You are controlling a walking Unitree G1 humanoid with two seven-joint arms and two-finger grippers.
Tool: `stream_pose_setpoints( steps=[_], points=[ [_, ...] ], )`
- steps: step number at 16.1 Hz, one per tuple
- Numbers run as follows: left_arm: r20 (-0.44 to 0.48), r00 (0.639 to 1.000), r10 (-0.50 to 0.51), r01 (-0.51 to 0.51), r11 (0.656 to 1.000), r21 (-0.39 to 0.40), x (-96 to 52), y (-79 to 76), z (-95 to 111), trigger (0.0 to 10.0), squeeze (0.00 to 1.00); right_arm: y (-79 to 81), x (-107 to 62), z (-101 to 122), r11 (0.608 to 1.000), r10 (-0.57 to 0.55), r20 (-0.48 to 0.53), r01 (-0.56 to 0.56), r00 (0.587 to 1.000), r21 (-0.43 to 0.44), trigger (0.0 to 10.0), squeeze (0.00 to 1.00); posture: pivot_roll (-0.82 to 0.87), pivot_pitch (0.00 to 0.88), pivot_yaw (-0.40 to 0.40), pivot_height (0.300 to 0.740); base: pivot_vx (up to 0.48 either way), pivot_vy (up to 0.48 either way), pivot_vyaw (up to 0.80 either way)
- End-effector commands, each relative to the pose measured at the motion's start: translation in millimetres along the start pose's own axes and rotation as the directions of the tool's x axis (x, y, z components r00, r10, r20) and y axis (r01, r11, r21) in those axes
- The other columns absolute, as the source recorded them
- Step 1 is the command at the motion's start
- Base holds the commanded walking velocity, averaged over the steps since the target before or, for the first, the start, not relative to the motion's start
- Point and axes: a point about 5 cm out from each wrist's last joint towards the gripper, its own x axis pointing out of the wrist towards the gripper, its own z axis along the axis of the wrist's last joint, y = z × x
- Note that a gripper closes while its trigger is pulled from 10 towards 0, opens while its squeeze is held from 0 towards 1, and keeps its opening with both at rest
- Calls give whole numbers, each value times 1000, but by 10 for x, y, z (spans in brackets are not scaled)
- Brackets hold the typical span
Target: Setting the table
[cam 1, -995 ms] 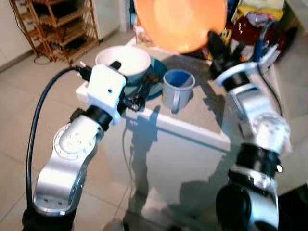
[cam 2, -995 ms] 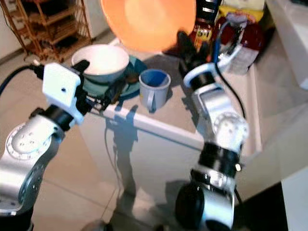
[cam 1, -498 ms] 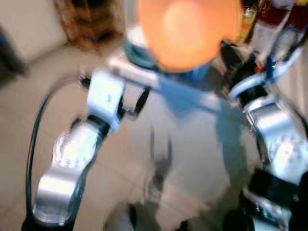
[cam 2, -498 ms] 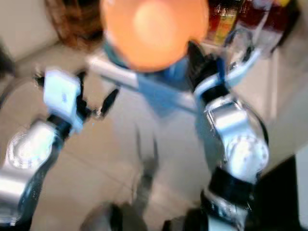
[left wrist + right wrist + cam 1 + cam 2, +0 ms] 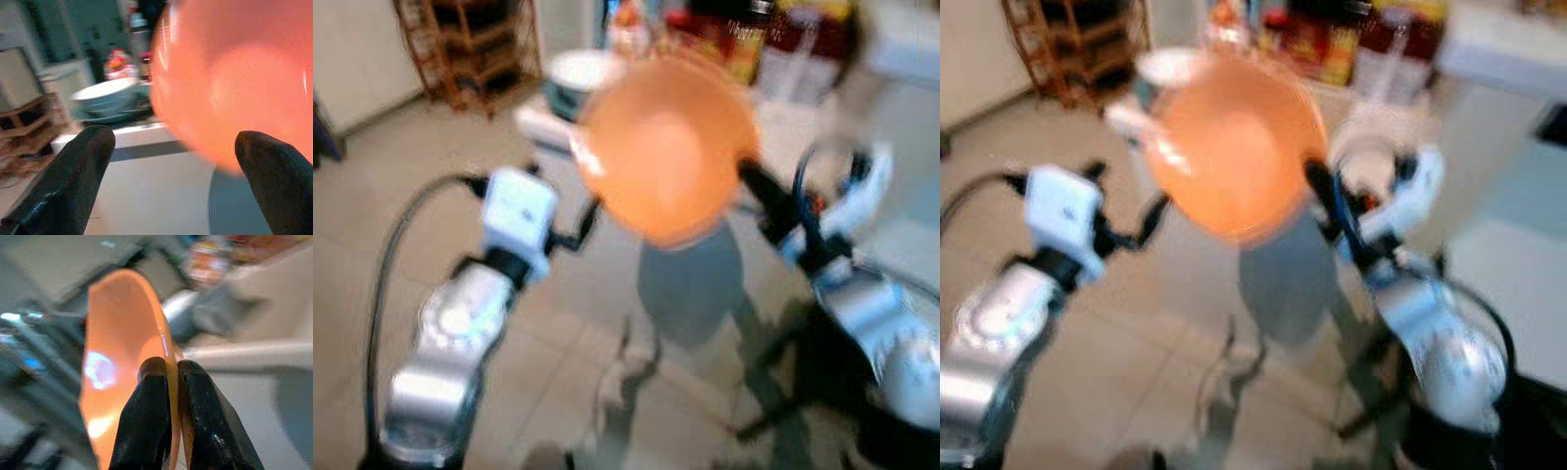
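Between the two raised arms, the right hand (image 5: 168,406) is clamped on the rim of an orange bowl (image 5: 668,147), one black finger (image 5: 146,416) pressed inside the rim and the other outside, so the bowl hangs on edge in the air with its hollow turned toward the robot's left. The left hand (image 5: 176,171) is held up near the bowl, its two fingers spread wide apart with nothing between them; one finger (image 5: 68,171) shows against the floor and the other in front of the bowl's lower edge. Beyond the bowl stands a white counter (image 5: 538,125), and on it a white bowl (image 5: 579,70) resting in a blue-green dish (image 5: 102,105). Farther back along the counter is a blurred row of bottles and packets (image 5: 1332,39). A wooden rack (image 5: 460,44) stands on the tiled floor (image 5: 372,196) to the robot's left. The head views are blurred.
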Motion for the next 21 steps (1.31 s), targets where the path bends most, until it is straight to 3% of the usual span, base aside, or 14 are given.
stream_pose_setpoints(
  steps=[1,5,7,11,15,18,19,21],
  points=[
    [5,1000,14,-14,1000,16,-18,28,19,10000,0,84,22,56,999,39,36,-38,999,-23,10000,0,-4,99,-46,740,0,-480,0],
    [-30,999,-22,22,1000,-2,-28,-140,-120,10000,0,-55,-22,-236,998,-39,0,39,999,-44,10000,0,-13,90,-44,740,0,-480,0],
    [-35,999,-20,20,1000,-10,-25,-151,-140,10000,0,-65,-19,-255,998,-44,-1,43,999,-42,10000,0,-13,90,-44,740,0,-480,0],
    [-46,999,-9,9,1000,11,-1,-218,-214,10000,0,20,252,-549,997,54,-54,-57,997,-57,10000,0,2,75,-40,740,0,-480,0],
    [-42,999,25,-24,999,28,20,-144,-212,10000,0,15,351,-575,991,95,-59,-100,994,-87,10000,0,10,77,-46,740,0,-480,0],
    [-74,992,103,-99,994,56,56,-53,-245,10000,0,17,398,-545,988,66,-65,-75,996,-137,10000,0,16,81,-54,740,0,-480,0],
    [-69,986,154,-149,986,69,75,38,-220,10000,0,-45,374,-378,993,-18,17,20,1000,-117,10000,0,12,90,-55,740,0,-480,0],
    [-62,983,170,-166,983,74,92,85,-197,10000,0,-111,342,-260,991,-82,78,89,994,-96,10000,0,9,92,-51,740,0,-480,0]
  ],
)
